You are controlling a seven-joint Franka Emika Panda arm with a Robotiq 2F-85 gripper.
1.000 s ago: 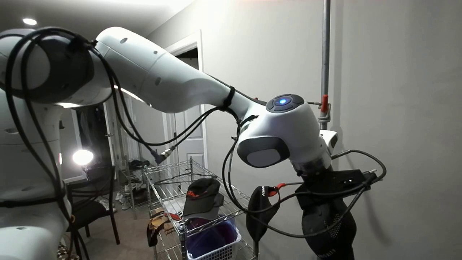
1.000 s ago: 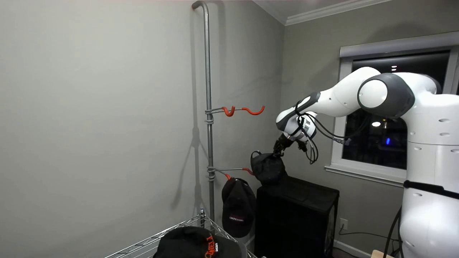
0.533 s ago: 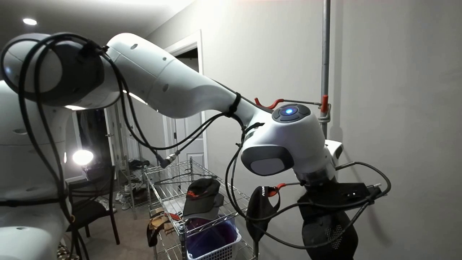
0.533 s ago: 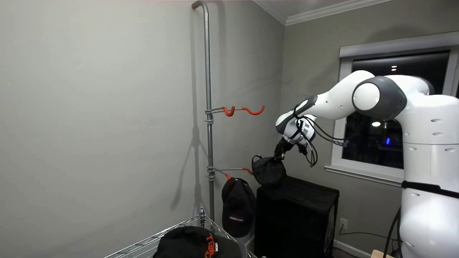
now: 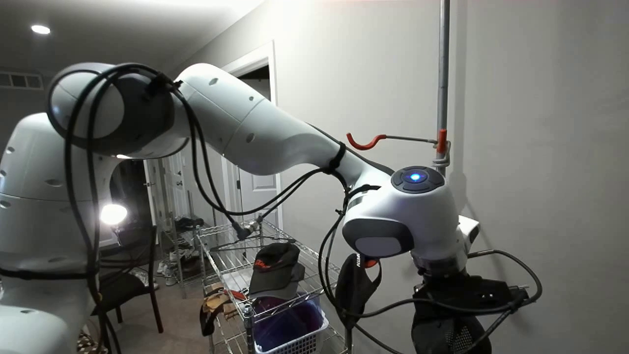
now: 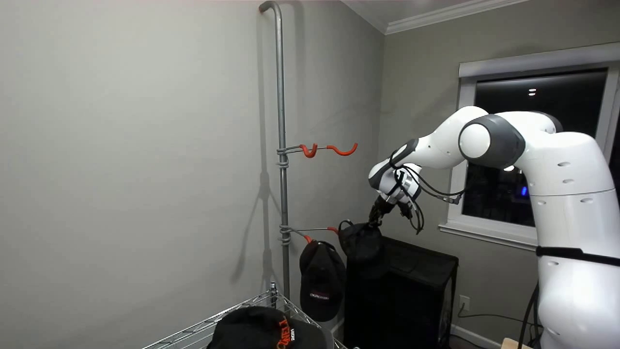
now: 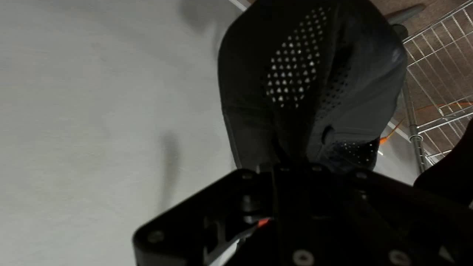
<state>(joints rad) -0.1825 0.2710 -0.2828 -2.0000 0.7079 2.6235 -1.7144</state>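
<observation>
My gripper (image 7: 301,170) is shut on a black cap (image 7: 314,92) with perforated mesh panels. It pinches the cap's edge, and the cap hangs from the fingertips. In both exterior views the held cap (image 5: 449,337) (image 6: 361,242) is under the gripper (image 6: 376,220). In an exterior view its strap loop appears beside the end of a lower red-tipped hook (image 6: 333,230). I cannot tell whether they touch. A small red patch (image 7: 263,222) shows through the gripper linkage in the wrist view. Another black cap (image 6: 321,286) hangs from the lower hook beside it; it also shows here (image 5: 354,290).
A grey metal pole (image 6: 281,106) carries upper red hooks (image 6: 343,150). A wire shelf (image 5: 226,236) holds a dark cap with orange lettering (image 5: 275,270) and, lower down, a basket (image 5: 295,344). A black box-like stand (image 6: 402,281) is below the held cap. A wall is close beside the gripper.
The arm has moved down, and the gripper has carried the held cap lower, to about the lower hook's level in an exterior view. The hanging cap and shelf things have not moved.
</observation>
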